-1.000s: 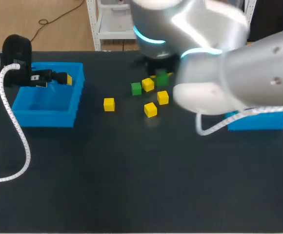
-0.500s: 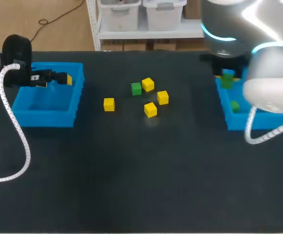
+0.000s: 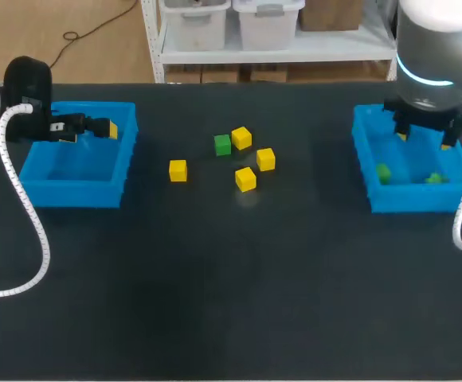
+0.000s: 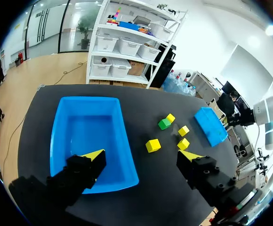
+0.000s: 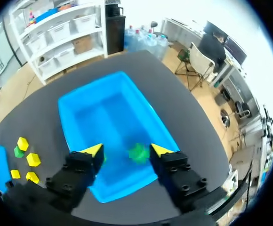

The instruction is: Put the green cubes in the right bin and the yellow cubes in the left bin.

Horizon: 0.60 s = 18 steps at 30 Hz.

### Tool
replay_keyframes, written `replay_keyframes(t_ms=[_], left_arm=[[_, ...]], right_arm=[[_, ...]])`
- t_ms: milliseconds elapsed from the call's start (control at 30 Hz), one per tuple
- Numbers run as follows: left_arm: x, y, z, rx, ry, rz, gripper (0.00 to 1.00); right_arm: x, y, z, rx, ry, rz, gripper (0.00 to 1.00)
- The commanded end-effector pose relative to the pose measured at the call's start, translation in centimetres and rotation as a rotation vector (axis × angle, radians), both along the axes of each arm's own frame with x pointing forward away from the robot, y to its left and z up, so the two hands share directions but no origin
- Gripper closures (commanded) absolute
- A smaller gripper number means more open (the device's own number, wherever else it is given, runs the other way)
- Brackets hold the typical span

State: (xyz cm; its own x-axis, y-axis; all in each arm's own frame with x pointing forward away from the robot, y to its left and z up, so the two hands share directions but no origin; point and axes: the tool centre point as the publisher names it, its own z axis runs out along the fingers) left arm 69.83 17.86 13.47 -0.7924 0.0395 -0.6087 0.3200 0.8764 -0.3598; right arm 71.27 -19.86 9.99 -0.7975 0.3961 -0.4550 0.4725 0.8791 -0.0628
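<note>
Green cube in R bin, under spread R gripper.

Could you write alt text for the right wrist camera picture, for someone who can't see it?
An open gripper hangs over a blue bin with a green cube lying inside, seen between its yellow tips. Beside the bin, four yellow cubes and one loose green cube sit on the dark table.
</note>
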Motion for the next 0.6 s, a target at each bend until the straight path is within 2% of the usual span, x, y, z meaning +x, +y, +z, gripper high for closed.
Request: replay_keyframes(t_ms=[33, 133, 233, 433, 600], left_arm=[[0.1, -0.1, 0.1, 0.006, 0.004, 0.003, 0.0], [0.1, -0.1, 0.1, 0.006, 0.004, 0.003, 0.0], [0.1, -0.1, 0.1, 0.006, 0.004, 0.003, 0.0], [0.1, -0.1, 0.1, 0.006, 0.004, 0.003, 0.0], [0.1, -0.1, 0.1, 0.006, 0.004, 0.003, 0.0]], right_arm=[[2.6, 2.3, 1.1, -0.015, -0.016, 0.035, 0.0], [4.8, 4.7, 3.1, -0.033, -0.055, 0.117, 0.0], [7.1, 7.9, 5.6, -0.061, -0.087, 0.248, 0.0], [11.6, 15.3, 9.5, -0.163, -0.099, 0.604, 0.0], [13.9, 21.1, 10.7, -0.296, -0.074, 0.941, 0.0]])
